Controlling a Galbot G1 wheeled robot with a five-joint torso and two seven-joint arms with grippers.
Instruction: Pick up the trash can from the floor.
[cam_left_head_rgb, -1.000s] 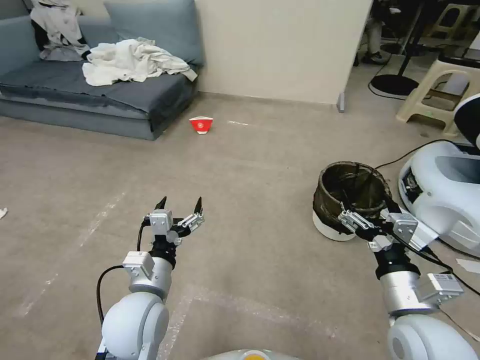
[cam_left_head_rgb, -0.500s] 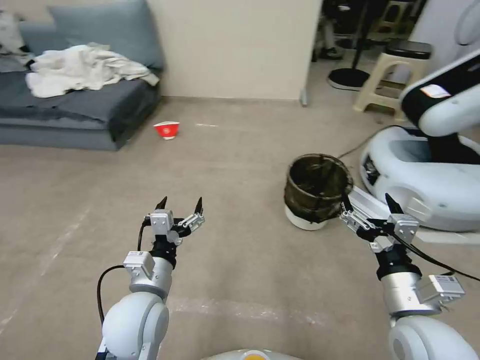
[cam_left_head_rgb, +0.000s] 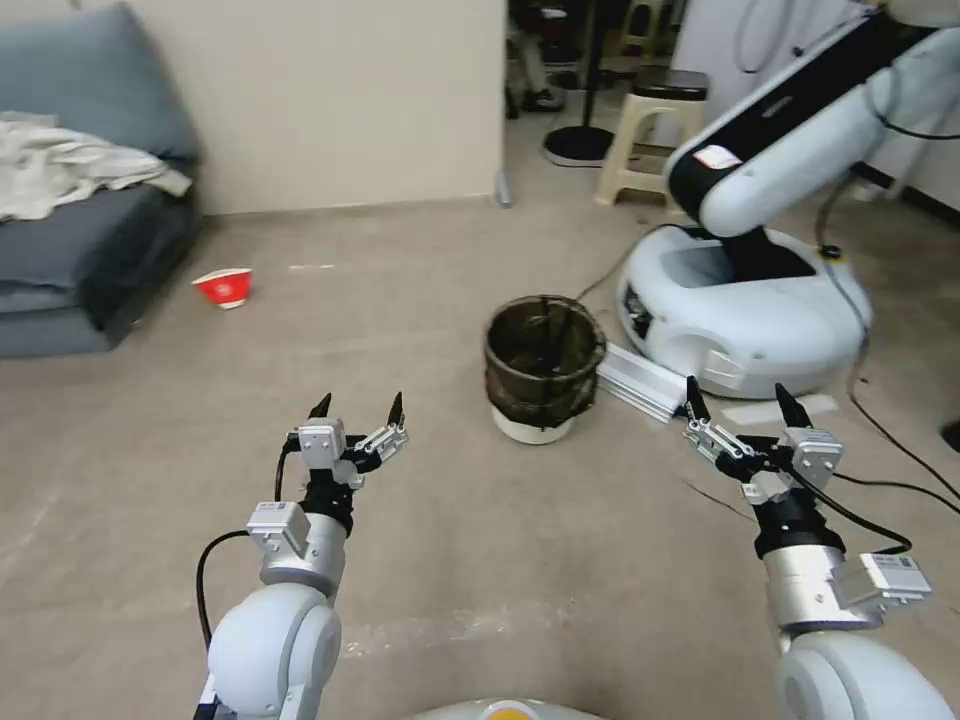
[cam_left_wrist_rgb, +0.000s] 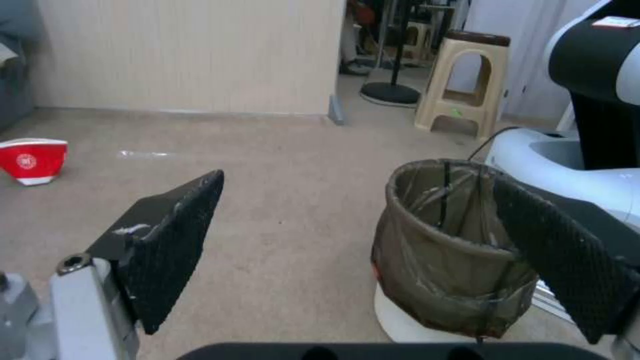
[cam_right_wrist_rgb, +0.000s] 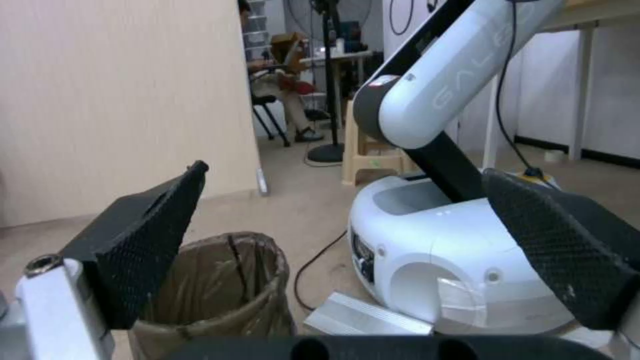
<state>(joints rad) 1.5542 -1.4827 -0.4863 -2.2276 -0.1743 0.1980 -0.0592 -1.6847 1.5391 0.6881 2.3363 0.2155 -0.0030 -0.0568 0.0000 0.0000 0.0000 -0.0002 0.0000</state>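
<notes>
On the floor (cam_left_head_rgb: 450, 520) between the two spread, empty grippers — left gripper (cam_left_head_rgb: 358, 407), right gripper (cam_left_head_rgb: 735, 399) — the trash can (cam_left_head_rgb: 543, 367) is seen upright.

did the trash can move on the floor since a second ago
No. The trash can keeps its place beside the white robot base; the camera turned.

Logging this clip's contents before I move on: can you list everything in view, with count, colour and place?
trash can: one, white base, dark olive bag, on the floor ahead, between both arms
paper cup: one, red and white, on floor near sofa
sofa: one, grey-blue, far left, pale cloth on it
other robot: one, white and black, right of trash can
metal bar: one, silver, between the two
stools: two, beige, far back
left gripper: open, raised, apart from trash can
right gripper: open, raised, beside metal bar
</notes>
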